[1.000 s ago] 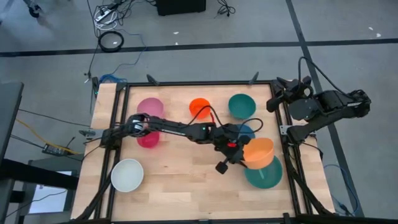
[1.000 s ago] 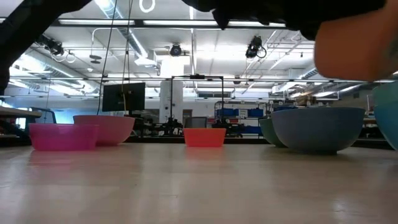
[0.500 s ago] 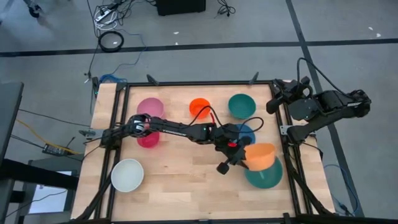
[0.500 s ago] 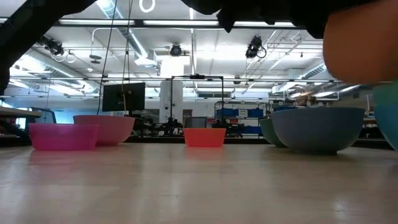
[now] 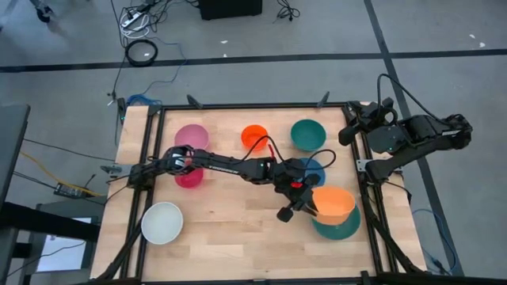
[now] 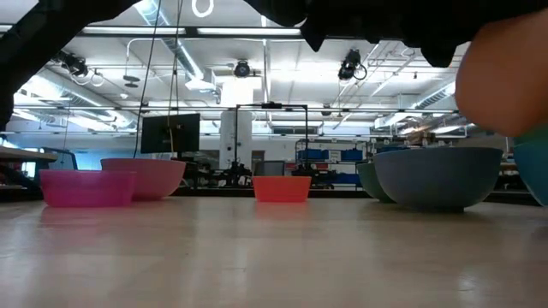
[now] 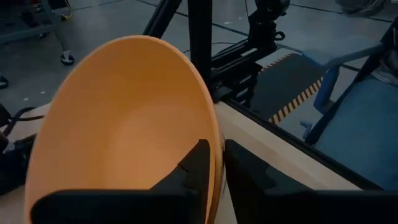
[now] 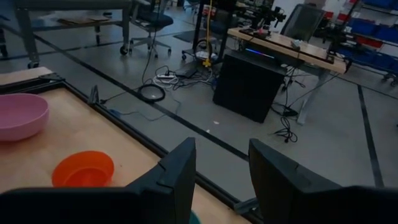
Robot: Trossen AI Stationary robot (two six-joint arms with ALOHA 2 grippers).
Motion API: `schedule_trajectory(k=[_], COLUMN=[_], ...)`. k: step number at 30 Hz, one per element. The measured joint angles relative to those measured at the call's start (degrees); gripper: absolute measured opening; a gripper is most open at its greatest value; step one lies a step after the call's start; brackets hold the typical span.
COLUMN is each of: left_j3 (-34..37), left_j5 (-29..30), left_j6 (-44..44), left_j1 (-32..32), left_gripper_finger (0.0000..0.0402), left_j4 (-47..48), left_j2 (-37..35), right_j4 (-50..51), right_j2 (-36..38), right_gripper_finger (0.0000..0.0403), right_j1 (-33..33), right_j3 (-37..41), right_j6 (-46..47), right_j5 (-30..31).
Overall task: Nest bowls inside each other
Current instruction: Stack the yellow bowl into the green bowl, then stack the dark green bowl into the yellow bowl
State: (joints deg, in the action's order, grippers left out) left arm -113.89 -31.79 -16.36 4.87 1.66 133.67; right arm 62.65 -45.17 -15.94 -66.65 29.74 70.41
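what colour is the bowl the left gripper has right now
Yellow-orange bowl, its rim between the left gripper's fingers. The left wrist view shows it best.

Cable coil [image 5: 142,52] on floor, black box [image 8: 251,86] nr desk [image 8: 283,43], power strip [image 5: 70,191] beside table.

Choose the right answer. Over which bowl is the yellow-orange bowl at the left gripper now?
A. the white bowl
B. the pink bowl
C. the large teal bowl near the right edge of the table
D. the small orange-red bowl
C: in the high view the yellow-orange bowl, with the left gripper at its rim, overlaps the large teal bowl, far from the others.
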Motion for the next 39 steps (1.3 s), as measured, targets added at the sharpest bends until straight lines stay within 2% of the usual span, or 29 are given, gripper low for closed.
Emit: schedule_trajectory(k=[8, 14, 23, 25, 28, 34, 39], left_j3=[0.0, 0.0, 0.0, 0.0, 0.0, 0.0, 0.0], left_j5=[-0.2, -5.4, -11.4, -11.2, -8.4, 5.8, 13.5], left_j6=[1.1, 9.1, 16.4, 16.6, 13.1, 2.6, 1.3], left_j1=[0.0, 0.0, -0.8, -2.0, -4.3, -6.7, -6.8], left_gripper_finger=[0.0058, 0.0058, 0.0058, 0.0058, 0.0058, 0.0058, 0.0058], left_j4=[-2.0, -10.2, -9.8, -5.3, 7.4, 35.4, 54.5], left_j2=[0.0, 0.0, -0.4, -1.6, -5.4, -14.3, -21.8], right_j4=[0.0, 0.1, 0.4, 0.9, 1.9, 2.3, 7.4], right_j2=[0.0, 0.0, 0.0, 0.0, -0.2, -1.2, -3.0], right_gripper_finger=[0.0134, 0.0134, 0.0134, 0.0134, 0.0134, 0.0134, 0.0134], right_j1=[0.0, 0.0, 0.0, 0.0, 0.0, 0.0, 1.3], right_j3=[0.0, 0.0, 0.0, 0.0, 0.0, 0.0, 0.0], right_j6=[0.0, 0.0, 0.0, 0.0, 0.1, 0.1, 5.1], right_j5=[-0.2, -0.3, -1.9, -2.7, -3.8, -4.5, -6.2])
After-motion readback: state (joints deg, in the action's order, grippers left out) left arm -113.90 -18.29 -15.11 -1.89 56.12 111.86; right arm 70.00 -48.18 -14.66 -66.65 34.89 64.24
